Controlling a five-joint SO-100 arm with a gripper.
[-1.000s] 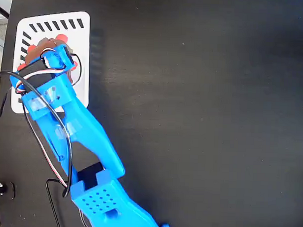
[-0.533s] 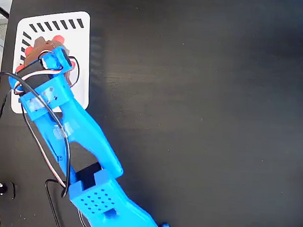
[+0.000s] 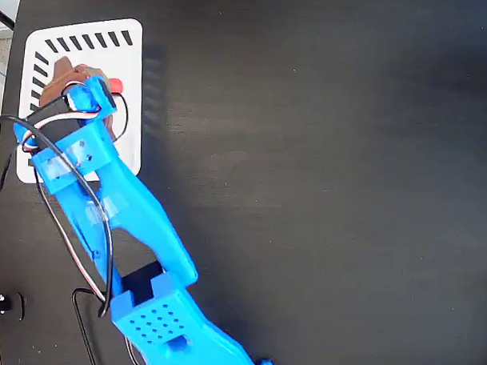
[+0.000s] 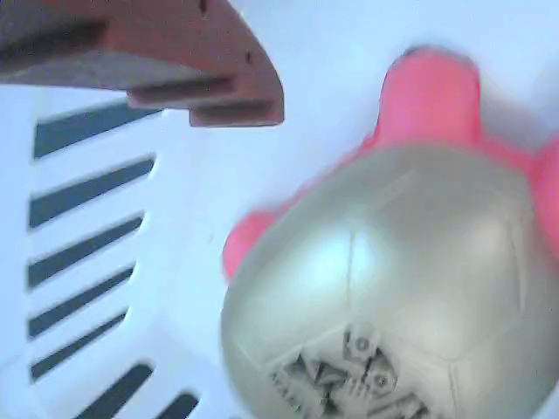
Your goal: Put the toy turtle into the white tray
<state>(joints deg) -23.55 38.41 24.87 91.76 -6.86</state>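
In the wrist view the toy turtle [image 4: 393,279] fills the lower right of the frame. Its tan-gold shell with a printed mark faces up, its pink-red head [image 4: 432,87] points away, and it lies on the white tray [image 4: 323,35]. One brown finger [image 4: 175,61] shows at upper left, apart from the turtle by a strip of bare tray. In the fixed view my gripper [image 3: 75,79] hovers over the upper part of the white tray [image 3: 129,62] and hides most of the turtle. Only a red bit of the turtle [image 3: 115,86] shows at the gripper's right. The gripper is open.
The tray lies at the top left corner of a black table [image 3: 323,185], close to its left edge. My blue arm [image 3: 138,227] runs diagonally from the bottom edge up to the tray, with loose cables [image 3: 4,150] hanging on its left side.
The brown finger has swung out to the upper left, away from the turtle. The red legs seen at the gripper's left and top are now hidden. The arm has shifted slightly.
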